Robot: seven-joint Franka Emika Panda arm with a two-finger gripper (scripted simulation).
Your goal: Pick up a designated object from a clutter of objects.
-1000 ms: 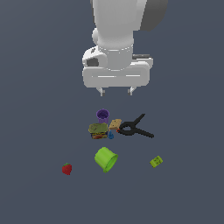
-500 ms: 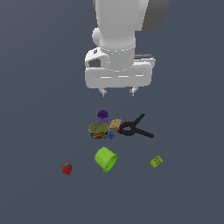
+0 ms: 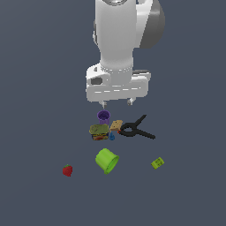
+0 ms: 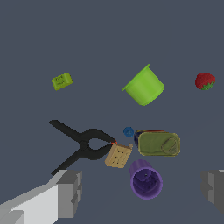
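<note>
End effector (image 3: 117,103) hangs spread above purple cup (image 3: 103,117).

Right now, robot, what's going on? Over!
Pincer open, empty, above the pile. Tiny blue knob on the floor, untouched. Can, tan box and black clamp crowd it.

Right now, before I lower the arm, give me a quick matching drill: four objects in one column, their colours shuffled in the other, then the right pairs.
Objects:
1. clamp
2. upright cup
3. tipped cup
4. tiny knob-like object

Colours:
A. lime green
B. blue
C. black
D. purple

Pairs: 1-C, 2-D, 3-A, 4-B.
</note>
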